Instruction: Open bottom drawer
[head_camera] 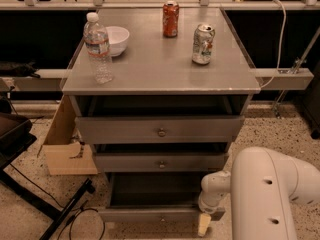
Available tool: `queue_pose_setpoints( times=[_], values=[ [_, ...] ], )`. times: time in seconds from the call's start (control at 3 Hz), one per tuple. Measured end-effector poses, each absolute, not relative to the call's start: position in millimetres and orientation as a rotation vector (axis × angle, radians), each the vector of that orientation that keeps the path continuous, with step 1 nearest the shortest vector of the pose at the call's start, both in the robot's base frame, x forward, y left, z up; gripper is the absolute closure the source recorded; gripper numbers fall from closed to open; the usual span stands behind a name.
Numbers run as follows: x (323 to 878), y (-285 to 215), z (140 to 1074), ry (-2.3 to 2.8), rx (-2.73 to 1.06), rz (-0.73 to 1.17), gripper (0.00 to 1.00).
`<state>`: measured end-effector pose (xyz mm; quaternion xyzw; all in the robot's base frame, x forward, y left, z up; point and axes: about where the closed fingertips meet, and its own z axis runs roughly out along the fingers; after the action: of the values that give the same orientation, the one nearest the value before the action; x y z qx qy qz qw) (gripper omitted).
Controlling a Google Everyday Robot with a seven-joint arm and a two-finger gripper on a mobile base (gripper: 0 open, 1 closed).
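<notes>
The grey cabinet has three drawers. The bottom drawer (150,214) is the lowest and slimmest, with a small round knob (161,218). It stands pulled well out, and its dark inside (150,189) shows above the front. My gripper (204,224) hangs from the white arm (270,194) at the right end of the bottom drawer's front, low by the floor. The middle drawer (160,162) and the top drawer (160,129) each stick out a little.
On the cabinet top (150,74) stand a water bottle (97,46), a white bowl (116,38), an orange can (170,18) and a silver-green can (203,44). A cardboard box (65,149) sits left of the cabinet. A black stand leg and cable (70,209) lie on the floor at left.
</notes>
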<state>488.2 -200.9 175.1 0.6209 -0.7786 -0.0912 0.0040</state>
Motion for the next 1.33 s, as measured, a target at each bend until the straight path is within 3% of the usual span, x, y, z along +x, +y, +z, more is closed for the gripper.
queue_pose_setpoints(
  times=[0.67, 1.33],
  values=[
    [514.3, -203.1, 215.6, -2.474, 1.992, -0.195, 0.0],
    [514.3, -209.6, 205.5, -2.483, 1.955, -0.231, 0.0]
  ],
)
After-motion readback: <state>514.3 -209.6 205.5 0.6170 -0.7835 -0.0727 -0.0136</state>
